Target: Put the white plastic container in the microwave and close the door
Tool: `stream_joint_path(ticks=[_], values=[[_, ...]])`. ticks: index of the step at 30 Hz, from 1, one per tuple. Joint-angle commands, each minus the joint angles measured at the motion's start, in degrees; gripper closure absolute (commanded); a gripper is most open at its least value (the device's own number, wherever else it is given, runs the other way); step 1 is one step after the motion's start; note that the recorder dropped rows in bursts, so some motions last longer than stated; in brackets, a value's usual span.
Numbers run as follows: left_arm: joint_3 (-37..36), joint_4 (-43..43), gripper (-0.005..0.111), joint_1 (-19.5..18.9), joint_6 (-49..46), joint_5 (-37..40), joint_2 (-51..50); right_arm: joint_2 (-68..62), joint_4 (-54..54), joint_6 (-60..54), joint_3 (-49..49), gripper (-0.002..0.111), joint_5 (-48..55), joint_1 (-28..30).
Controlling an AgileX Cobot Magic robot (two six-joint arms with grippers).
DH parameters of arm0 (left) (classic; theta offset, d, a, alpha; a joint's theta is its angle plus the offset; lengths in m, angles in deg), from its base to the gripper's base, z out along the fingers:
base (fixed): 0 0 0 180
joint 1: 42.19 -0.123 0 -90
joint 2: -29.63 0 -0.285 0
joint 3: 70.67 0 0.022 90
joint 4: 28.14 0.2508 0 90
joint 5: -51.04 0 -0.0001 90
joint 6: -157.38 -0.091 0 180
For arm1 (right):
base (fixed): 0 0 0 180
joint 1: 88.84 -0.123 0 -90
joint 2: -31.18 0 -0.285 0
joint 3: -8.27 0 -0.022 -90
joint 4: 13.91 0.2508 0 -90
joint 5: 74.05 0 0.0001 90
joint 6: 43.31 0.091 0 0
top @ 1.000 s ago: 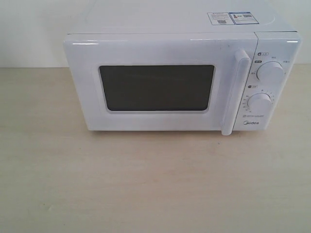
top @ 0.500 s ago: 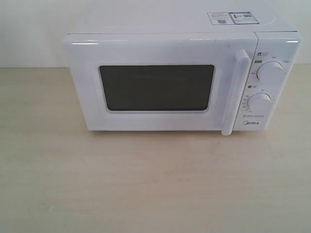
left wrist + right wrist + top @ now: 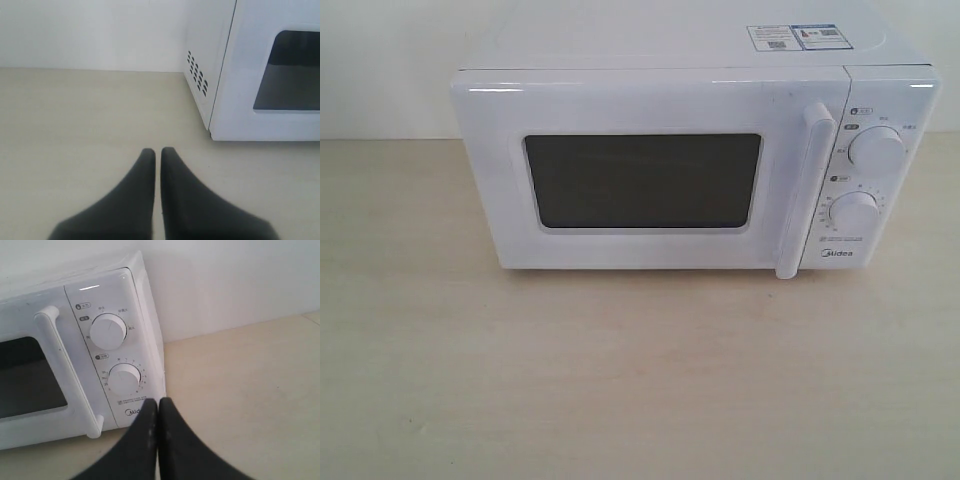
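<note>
1. Exterior view: the microwave point(image 3: 650, 45) stands on the desk point(image 3: 620, 390) against the wall, and its door point(image 3: 650, 105) is shut flush.
2. The dark window point(image 3: 642, 181) gives no sight of the inside, so I cannot tell whether the white plastic container is in there.
3. The bar handle point(image 3: 804, 190) stands upright beside two dials point(image 3: 877, 148). The print around them and on the top stickers point(image 3: 793, 37) is too small to read.
4. Left wrist view: the left claw point(image 3: 158, 151) is pressed together with only a hairline slit, holds nothing, and is over bare desk, apart from the microwave's vented side point(image 3: 197, 79).
5. The window here is cut off by the picture's edge.
6. Right wrist view: the right claw point(image 3: 157, 401) is pressed together and empty, with its tips in front of the control panel's lower corner.
7. The tips cover part of the brand lettering. I cannot tell whether they touch the panel.
8. The door's far end is out of frame.
</note>
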Motion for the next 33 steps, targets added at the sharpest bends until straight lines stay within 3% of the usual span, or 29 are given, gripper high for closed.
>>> stream_joint_path(ticks=[1, 7, 33], values=[[-0.2, 0.2, 0.102, 0.4, 0.5, 0.0, 0.2, 0.2, -0.8, -0.7, -0.3, 0.108, 1.9, 0.2], [-0.2, 0.2, 0.102, 0.4, 0.5, 0.0, 0.2, 0.2, -0.8, -6.5, -0.3, 0.108, 10.7, 0.2], [-0.2, 0.2, 0.102, 0.4, 0.5, 0.0, 0.2, 0.2, -0.9, -8.1, -0.3, 0.108, 10.8, -2.2]])
